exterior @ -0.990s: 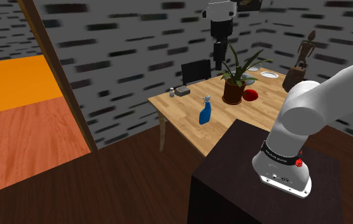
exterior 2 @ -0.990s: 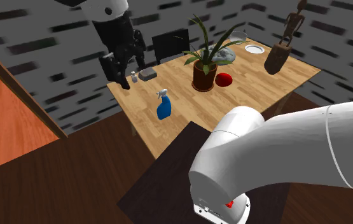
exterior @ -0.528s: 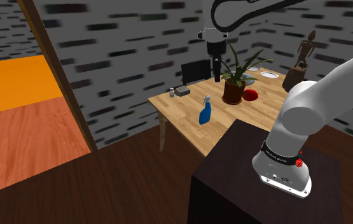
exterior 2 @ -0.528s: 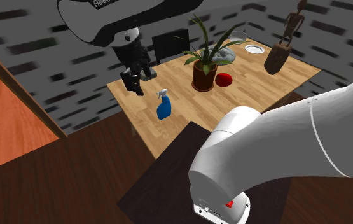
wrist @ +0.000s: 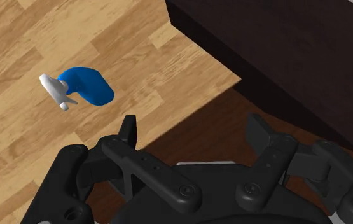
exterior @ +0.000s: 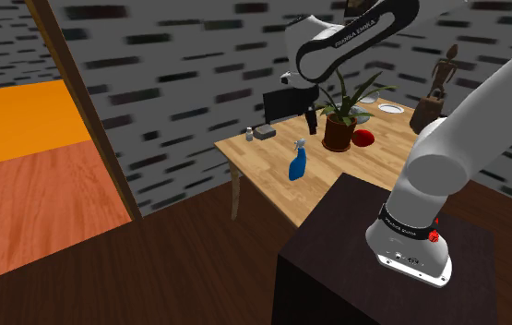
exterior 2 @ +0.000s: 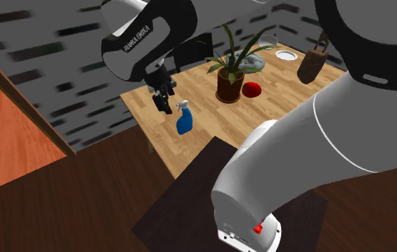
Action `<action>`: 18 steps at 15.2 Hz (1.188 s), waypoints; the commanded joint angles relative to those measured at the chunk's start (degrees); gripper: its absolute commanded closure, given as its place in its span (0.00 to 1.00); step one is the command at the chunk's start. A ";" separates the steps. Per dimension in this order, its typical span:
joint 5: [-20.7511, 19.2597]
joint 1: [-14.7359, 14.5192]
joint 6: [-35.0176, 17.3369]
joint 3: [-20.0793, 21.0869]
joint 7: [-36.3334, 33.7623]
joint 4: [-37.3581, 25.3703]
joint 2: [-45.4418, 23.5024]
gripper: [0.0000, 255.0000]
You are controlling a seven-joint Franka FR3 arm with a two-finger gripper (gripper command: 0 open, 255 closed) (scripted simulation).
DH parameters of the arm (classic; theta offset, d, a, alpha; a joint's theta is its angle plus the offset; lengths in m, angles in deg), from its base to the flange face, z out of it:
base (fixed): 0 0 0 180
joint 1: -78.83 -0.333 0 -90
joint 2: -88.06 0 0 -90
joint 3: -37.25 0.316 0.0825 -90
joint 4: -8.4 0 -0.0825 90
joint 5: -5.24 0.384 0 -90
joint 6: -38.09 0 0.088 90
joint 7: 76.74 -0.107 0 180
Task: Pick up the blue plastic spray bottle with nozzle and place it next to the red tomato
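The blue spray bottle point(exterior: 296, 162) with a white nozzle stands upright on the wooden table point(exterior: 263, 171), near the edge closest to the stand. It also shows as the blue bottle point(exterior 2: 184, 122) and bottle point(wrist: 87, 86). My black gripper point(exterior: 311, 121) hangs in the air above and to the side of it, apart from it. In the second exterior view the gripper point(exterior 2: 163, 102) is a little to the bottle's left. In the wrist view the gripper point(wrist: 194, 130) is open, nothing between its fingers point(wrist: 128, 130). The red tomato point(exterior: 364, 138) lies beside a potted plant point(exterior: 339, 129).
A small grey box point(exterior: 264, 132) and a little shaker point(exterior: 249, 135) sit at the table's far corner by a black chair point(exterior: 284, 101). A dark figurine point(exterior: 434, 96) and a white plate point(exterior: 391, 108) stand further back. The dark stand point(exterior: 355, 249) adjoins the table.
The arm has swung down from high above the table, and the gripper now hangs lower and closer to the spray bottle. The bottle and tomato have not moved.
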 commanded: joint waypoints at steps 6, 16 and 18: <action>-6.41 1.71 -12.60 -3.34 7.28 -1.74 -14.34 0.00; -14.58 4.35 -26.97 -5.79 14.62 -11.50 -37.84 0.00; -16.07 4.84 -29.08 -6.06 15.83 -14.33 -42.58 0.00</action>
